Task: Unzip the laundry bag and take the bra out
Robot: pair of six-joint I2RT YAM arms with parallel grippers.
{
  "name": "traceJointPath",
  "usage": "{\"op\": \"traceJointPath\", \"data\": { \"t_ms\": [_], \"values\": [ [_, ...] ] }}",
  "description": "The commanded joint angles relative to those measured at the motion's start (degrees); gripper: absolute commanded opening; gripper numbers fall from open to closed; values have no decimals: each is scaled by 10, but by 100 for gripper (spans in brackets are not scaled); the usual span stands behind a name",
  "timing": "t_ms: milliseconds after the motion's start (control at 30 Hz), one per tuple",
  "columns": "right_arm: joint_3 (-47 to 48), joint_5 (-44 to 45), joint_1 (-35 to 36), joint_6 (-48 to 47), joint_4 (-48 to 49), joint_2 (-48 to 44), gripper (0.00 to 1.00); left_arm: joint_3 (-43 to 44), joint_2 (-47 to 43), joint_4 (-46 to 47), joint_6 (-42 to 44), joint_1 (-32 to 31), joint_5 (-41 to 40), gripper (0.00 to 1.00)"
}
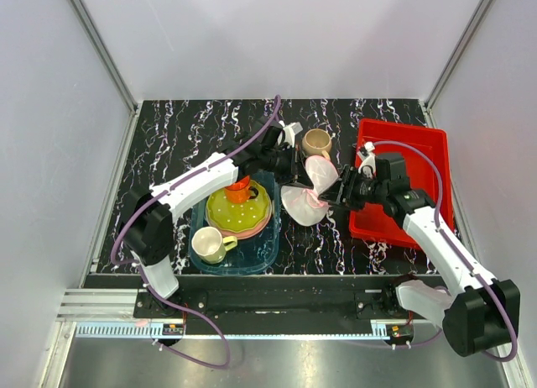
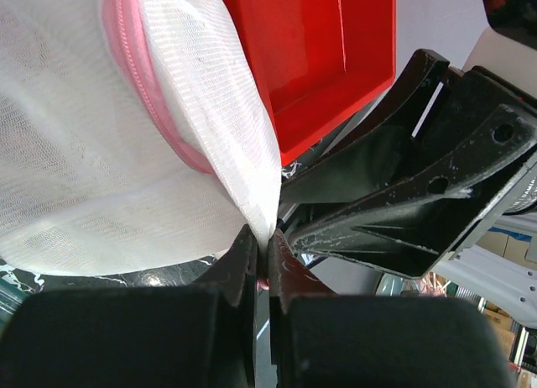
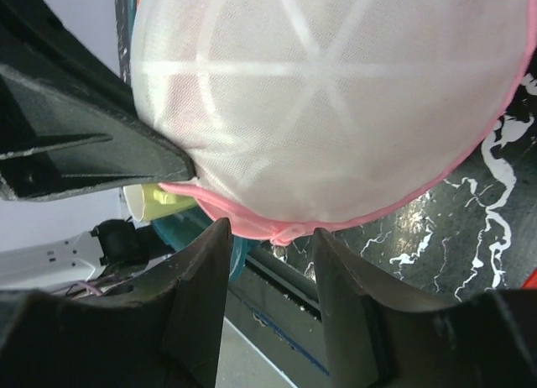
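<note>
Top external view: black marbled bench (image 1: 185, 136) carries everything; both arms meet over its middle
Red tray (image 1: 424, 153): on the right side of the bench, just beside the bag; nothing of the task lies in it
Laundry bag (image 1: 306, 195): held up between the two claws, between the red tray and a teal tray; its mesh dome fills both wrist views
Left claw (image 2: 268, 241): pinched tight on a fold of the white mesh at the bag's edge; it acts as the anchor
Right claw (image 3: 270, 230): jaws apart, one on each side of the pink edging where a small knot-like bit sits, perhaps the pull; nothing clamped
Zip (image 2: 147, 102): pink band runs unbroken where it shows; no gap seen
Bra: not seen outside the bag; only a pale pink tint through the mesh, so judged to be inside
Progress: early; bag is gripped and lifted; catching the pull, running the zip open and drawing the bra out are all left
</note>
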Motion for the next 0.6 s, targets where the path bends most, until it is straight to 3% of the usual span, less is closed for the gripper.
{"op": "traceJointPath", "data": {
  "t_ms": [0,200,333,567],
  "values": [
    [3,47,5,15,10,15,54,26,0,36,0,-3,20,0],
    [5,33,6,18,27,38,59,16,-6,46,-5,-3,20,0],
    [16,-27,19,28,61,35,58,12,-10,47,-5,-3,17,0],
    [0,-110,37,18,80,-49,51,27,1,50,-15,-3,19,0]
  ]
}}
